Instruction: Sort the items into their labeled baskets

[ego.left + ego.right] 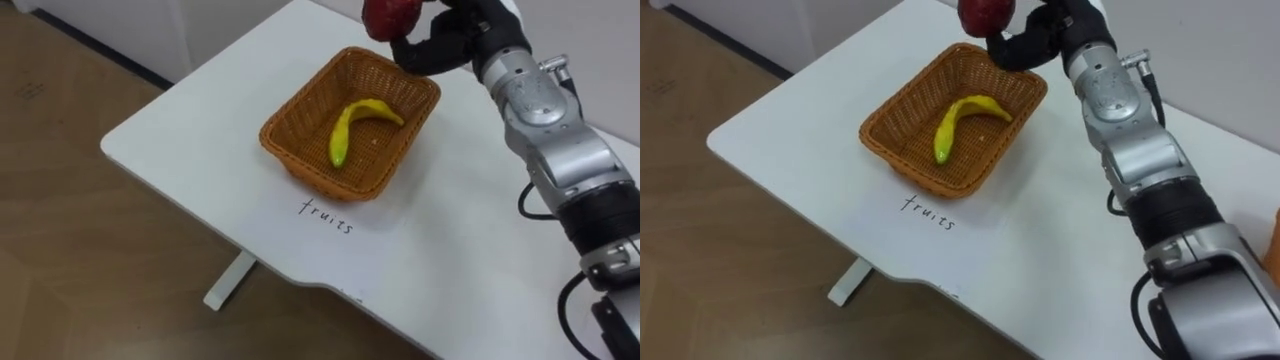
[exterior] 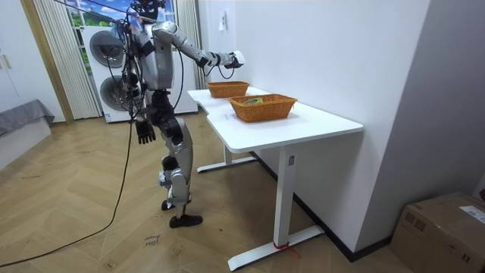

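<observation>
While right hand (image 1: 440,48) grips red fruit (image 1: 390,15), perhaps apple, over basket (image 1: 312,172) rim, banana (image 1: 345,130) lies inside | left hand (image 2: 144,133) hangs

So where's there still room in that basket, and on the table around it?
Inside the basket, the wicker floor is bare on either side of the banana. The table is bare left of the basket and nearer than the written label. It is crowded at the far right corner, where the right hand holds the red fruit.
</observation>
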Available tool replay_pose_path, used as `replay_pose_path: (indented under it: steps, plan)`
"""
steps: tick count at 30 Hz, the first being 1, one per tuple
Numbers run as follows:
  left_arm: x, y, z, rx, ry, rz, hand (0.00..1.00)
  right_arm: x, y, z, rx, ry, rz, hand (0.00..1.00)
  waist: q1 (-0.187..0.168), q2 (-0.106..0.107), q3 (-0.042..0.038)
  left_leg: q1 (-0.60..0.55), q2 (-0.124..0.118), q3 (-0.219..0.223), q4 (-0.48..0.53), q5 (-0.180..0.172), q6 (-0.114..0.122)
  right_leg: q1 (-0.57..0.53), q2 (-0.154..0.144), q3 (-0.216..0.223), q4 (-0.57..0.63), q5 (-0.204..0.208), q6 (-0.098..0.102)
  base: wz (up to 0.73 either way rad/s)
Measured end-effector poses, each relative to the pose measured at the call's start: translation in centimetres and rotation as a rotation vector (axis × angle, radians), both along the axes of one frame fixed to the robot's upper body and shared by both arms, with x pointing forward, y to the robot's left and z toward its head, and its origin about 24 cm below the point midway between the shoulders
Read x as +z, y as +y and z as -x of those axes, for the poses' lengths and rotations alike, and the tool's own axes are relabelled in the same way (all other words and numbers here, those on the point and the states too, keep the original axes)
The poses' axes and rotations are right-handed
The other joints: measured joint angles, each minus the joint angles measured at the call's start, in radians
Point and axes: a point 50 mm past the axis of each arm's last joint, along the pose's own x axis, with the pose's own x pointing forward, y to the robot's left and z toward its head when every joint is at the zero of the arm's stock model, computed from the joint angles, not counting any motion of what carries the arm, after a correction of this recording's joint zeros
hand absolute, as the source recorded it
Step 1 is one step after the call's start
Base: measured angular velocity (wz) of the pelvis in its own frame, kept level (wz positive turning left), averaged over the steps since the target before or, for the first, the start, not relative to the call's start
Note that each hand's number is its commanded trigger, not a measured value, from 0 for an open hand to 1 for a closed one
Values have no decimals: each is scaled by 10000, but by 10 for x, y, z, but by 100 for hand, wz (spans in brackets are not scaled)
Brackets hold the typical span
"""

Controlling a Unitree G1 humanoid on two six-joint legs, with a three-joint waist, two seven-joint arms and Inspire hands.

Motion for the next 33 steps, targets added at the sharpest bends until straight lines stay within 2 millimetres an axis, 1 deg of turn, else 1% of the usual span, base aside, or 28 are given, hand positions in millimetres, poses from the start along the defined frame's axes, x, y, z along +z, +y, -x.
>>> replay_pose_path:
  steps: [1, 2, 3, 4, 6, 9, 20, 21, 22, 23, 24, 25, 26, 27, 28, 33]
  plan:
    - [0, 0, 0, -8, -8, 2, 0, -1, 0, 0, 25, 26, 94, 100, 28, -24, 1, 2, 2, -4, -6, 0, 0, 0, 4, 4, 1, 0, -1, 5]
    - [0, 0, 0, -13, 3, 1, 0, -4, 1, 0, 52, 117, 299, 100, 65, -79, -12, 17, 2, -25, -35, 1, -2, 1, 8, 12, 12, 1, -2, 0]
    - [0, 0, 1, 0, 46, -15, 0, -7, 3, 0, 84, 211, 477, 100, 117, -139, -7, 46, 11, -23, -66, 1, -2, 4, 13, 24, 12, 1, -2, 0]
    - [0, 0, 1, 7, 75, -17, 0, -9, 4, 0, 111, 250, 528, 100, 148, -163, 3, 54, 13, -25, -76, 1, -2, 5, 13, 24, 12, 1, -2, 0]
    - [-1, 0, 3, 32, 175, -15, 0, -12, 5, 0, 174, 422, 555, 100, 225, -240, 49, 73, 14, -34, -110, 1, -2, 5, 9, 20, 12, 5, -3, 0]
    - [0, 2, 3, 40, 236, -62, 0, -13, 5, 0, 116, 553, 578, 100, 301, -306, 75, 82, 13, -69, -142, -1, 0, 8, 6, 16, 13, 6, -1, 0]
    - [0, 2, 4, 63, 297, -55, 0, -13, 5, 0, 224, 582, 950, 100, 222, -309, 85, 101, 9, -102, -137, -7, 0, 58, 7, -14, 10, 8, 2, 0]
    - [0, 2, 4, 62, 307, -53, 0, -14, 5, 0, 231, 600, 958, 100, 186, -291, 95, 110, 9, -93, -132, -11, 1, 67, 5, -11, 8, 8, 2, 0]
    - [0, 2, 4, 67, 305, -54, 0, -14, 5, 0, 238, 602, 969, 96, 186, -291, 94, 110, 10, -94, -132, -11, 1, 67, 5, -8, 8, 8, 2, 0]
    - [0, 2, 4, 80, 300, -53, 0, -14, 5, 0, 270, 616, 989, 79, 167, -295, 90, 109, 10, -93, -127, -11, 1, 68, 3, -9, 9, 9, 2, 0]
    - [0, 3, 4, 145, 286, -49, 0, -14, 5, 0, 308, 631, 1001, 56, 154, -290, 90, 110, 10, -94, -125, -11, 1, 71, 3, -10, 10, 9, 2, 0]
    - [0, 3, 4, 174, 281, -53, 0, -14, 5, 0, 319, 636, 1007, 51, 151, -286, 91, 112, 10, -92, -125, -11, 0, 73, 3, -10, 10, 9, 1, 0]
    - [0, 4, 4, 223, 270, -59, 0, -14, 5, 0, 319, 640, 1012, 12, 85, -279, 94, 111, 9, -85, -123, -11, 0, 73, 2, -14, 13, 9, 1, 0]
    - [0, 4, 4, 240, 267, -64, 0, -14, 5, 0, 318, 640, 1014, 3, 59, -280, 89, 107, 9, -83, -119, -11, 0, 71, 1, -17, 13, 9, 1, 0]
    - [0, 4, 4, 241, 266, -64, 0, -14, 5, 0, 317, 640, 1014, 0, 55, -277, 87, 105, 8, -82, -118, -11, 0, 70, 0, -17, 13, 9, 1, 0]
    - [0, 4, -4, 56, 164, -65, 0, -14, 5, 0, 272, 591, 1205, 0, 4, -226, 63, 116, 11, -37, -115, -11, 1, 68, 1, -8, 14, 12, -2, 0]
